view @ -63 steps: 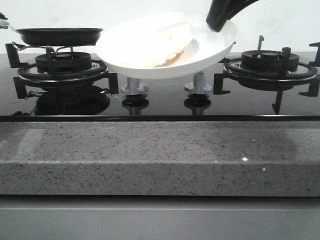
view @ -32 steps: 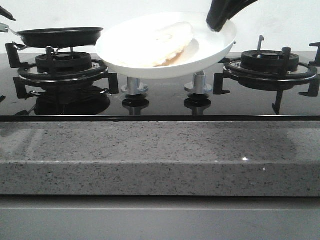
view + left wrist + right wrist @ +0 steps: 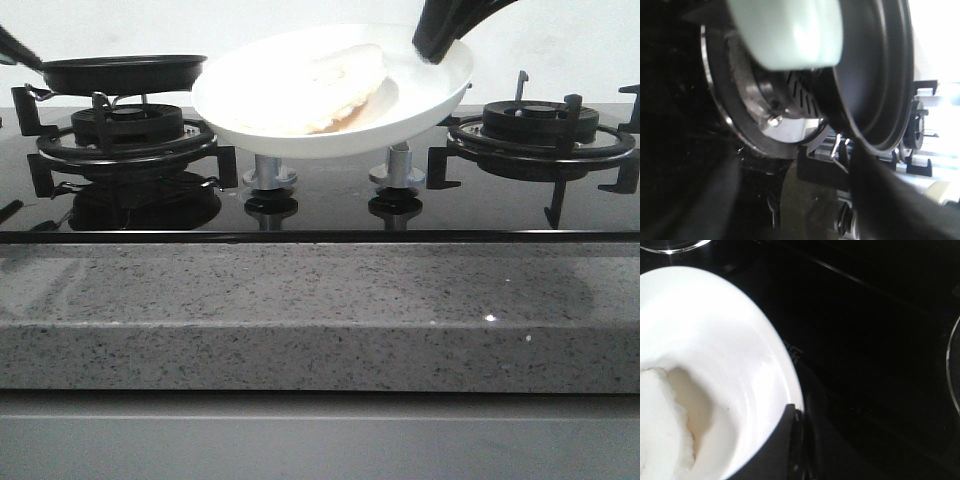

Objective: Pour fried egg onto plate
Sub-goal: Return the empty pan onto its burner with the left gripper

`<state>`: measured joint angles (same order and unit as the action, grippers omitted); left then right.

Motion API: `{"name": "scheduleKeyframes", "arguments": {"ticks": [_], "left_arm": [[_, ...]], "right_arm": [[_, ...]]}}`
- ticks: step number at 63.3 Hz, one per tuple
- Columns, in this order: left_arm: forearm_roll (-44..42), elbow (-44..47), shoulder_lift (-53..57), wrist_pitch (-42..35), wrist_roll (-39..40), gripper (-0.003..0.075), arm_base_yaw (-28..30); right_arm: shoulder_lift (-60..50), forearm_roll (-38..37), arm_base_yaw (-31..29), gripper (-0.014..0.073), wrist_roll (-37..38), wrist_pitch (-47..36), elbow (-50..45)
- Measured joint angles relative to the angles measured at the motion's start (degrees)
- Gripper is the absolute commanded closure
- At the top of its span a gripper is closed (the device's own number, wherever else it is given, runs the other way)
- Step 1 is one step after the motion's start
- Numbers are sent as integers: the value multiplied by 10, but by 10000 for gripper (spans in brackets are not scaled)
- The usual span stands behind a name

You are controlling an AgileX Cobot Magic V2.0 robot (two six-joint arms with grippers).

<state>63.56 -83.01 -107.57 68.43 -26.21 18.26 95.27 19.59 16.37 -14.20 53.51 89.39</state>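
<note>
One plate [image 3: 300, 130] is seen, with one egg [image 3: 335, 85] in it. One pan [image 3: 120, 70] is counted, along with two burners [image 3: 125, 135] and two knobs [image 3: 268, 172].

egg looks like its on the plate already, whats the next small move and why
Probably level the plate and lower it toward the cooktop. The fried egg already lies on it, the right gripper holds its rim in the air, tilted, and the frying pan sits back over the left burner.

Right tool [image 3: 436, 45]: glossy black tapered fingers. Left tool [image 3: 790, 30]: blurred black fingers.
</note>
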Motion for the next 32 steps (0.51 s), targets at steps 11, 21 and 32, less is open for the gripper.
{"name": "scheduleKeyframes", "arguments": {"ticks": [11,21,32], "left_arm": [[-10,0,2,1,0,741,0],[-22,0,19,1,-5,740,0],[-56,0,59,2,-10,740,-3]], "right_arm": [[0,0,0,652,0,0,0],[0,0,0,652,0,0,0],[0,0,0,652,0,0,0]]}}
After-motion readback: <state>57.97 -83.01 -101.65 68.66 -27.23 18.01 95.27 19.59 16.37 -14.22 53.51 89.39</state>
